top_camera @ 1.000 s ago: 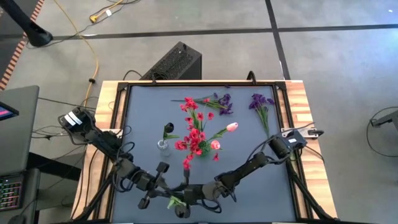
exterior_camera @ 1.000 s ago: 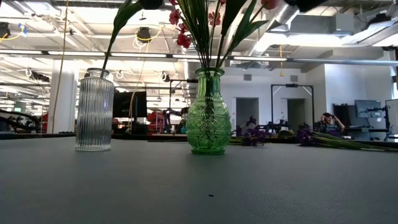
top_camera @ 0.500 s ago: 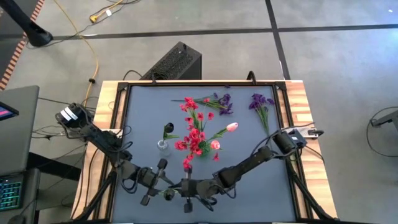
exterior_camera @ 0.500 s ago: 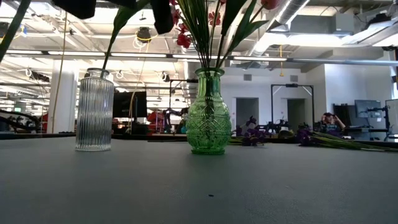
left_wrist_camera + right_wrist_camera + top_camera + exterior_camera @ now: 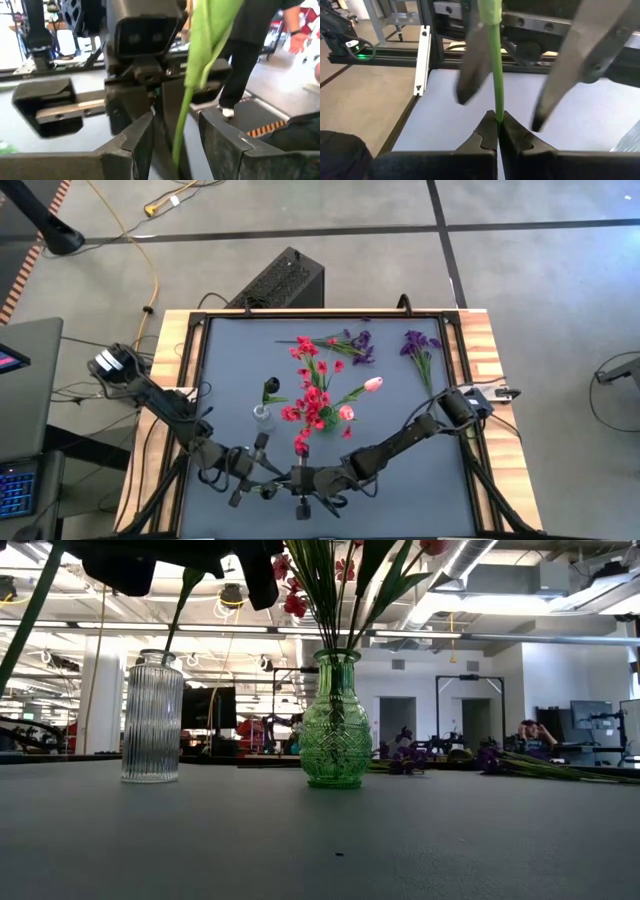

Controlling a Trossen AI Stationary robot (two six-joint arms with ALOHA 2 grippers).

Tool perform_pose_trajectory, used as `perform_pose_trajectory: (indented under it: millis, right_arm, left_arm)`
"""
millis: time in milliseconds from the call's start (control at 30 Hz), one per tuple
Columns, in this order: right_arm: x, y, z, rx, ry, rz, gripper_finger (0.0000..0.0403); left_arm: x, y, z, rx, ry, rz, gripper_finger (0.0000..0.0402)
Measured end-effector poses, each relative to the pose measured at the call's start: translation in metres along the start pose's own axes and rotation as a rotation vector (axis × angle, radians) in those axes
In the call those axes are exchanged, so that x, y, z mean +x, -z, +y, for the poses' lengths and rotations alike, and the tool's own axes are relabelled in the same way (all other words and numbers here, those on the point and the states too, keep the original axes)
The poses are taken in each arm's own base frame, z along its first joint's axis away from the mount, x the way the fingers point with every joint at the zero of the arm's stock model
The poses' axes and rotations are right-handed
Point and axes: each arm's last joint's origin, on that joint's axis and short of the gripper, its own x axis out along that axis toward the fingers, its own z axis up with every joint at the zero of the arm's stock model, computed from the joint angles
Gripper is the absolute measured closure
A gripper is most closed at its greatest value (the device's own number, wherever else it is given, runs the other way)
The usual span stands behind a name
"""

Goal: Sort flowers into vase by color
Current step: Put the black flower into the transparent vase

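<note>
Right hand (image 5: pixel 498 131) clamped on a green flower stem (image 5: pixel 495 75) at the 6 o'clock edge of the tabletop (image 5: pixel 420 470). Left hand (image 5: pixel 175 135) beside it, fingers parted around the same stem without pinching. Red flowers (image 5: pixel 312 395) stand in the green vase (image 5: pixel 335 720) at centre; purple flowers (image 5: pixel 418 345) lie toward 1 o'clock.

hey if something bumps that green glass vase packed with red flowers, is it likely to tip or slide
Probably tips before sliding. The green vase has a narrow neck over a rounded belly, and its tall red flowers spread well beyond it, so it looks top-heavy. Glass on the smooth grey table might skid a little; it's likely fragile if it falls.
</note>
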Motion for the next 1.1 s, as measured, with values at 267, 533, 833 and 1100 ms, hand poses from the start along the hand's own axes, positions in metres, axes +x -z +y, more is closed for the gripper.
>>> perform_pose_trajectory:
  millis: [267, 533, 833, 1100]
  right_arm:
    - [0.0, 0.0, 0.0, -0.001, -0.004, 0.004, 0.0371]
    - [0.0, 0.0, -0.001, 0.001, -0.001, 0.004, 0.0353]
    - [-0.002, 0.001, 0.002, -0.016, -0.004, 0.027, 0.0321]
    - [-0.016, -0.014, -0.003, -0.047, 0.032, 0.102, 0.0234]
  left_arm:
    - [-0.005, -0.006, 0.002, 0.008, -0.02, -0.002, 0.0293]
    - [-0.004, -0.006, 0.003, 0.009, -0.024, -0.003, 0.0395]
    - [-0.004, -0.006, 0.004, 0.011, -0.026, -0.003, 0.0401]
    - [-0.006, -0.007, 0.0, 0.016, -0.013, -0.005, 0.0401]
